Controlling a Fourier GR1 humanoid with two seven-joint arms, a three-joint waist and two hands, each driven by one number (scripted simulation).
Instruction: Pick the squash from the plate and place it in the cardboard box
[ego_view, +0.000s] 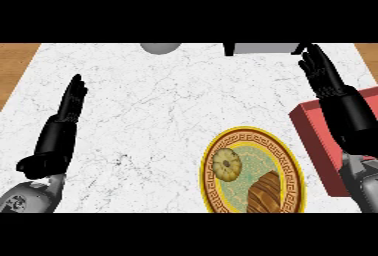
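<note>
Both hands are open and hold nothing, left hand (70, 102) and right hand (325, 75) with fingers straight. Nearest, the ribbed yellow squash (227, 164) lies on a gold-rimmed round plate (292, 162); just right stands the red box (310, 125).

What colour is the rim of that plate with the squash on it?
Yellow-gold, with a dark key-pattern band just inside; the plate shows best in the head view.

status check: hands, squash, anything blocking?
Both hands open: left hand, right hand. Squash on plate beside brown food. Red box right, path clear.
</note>
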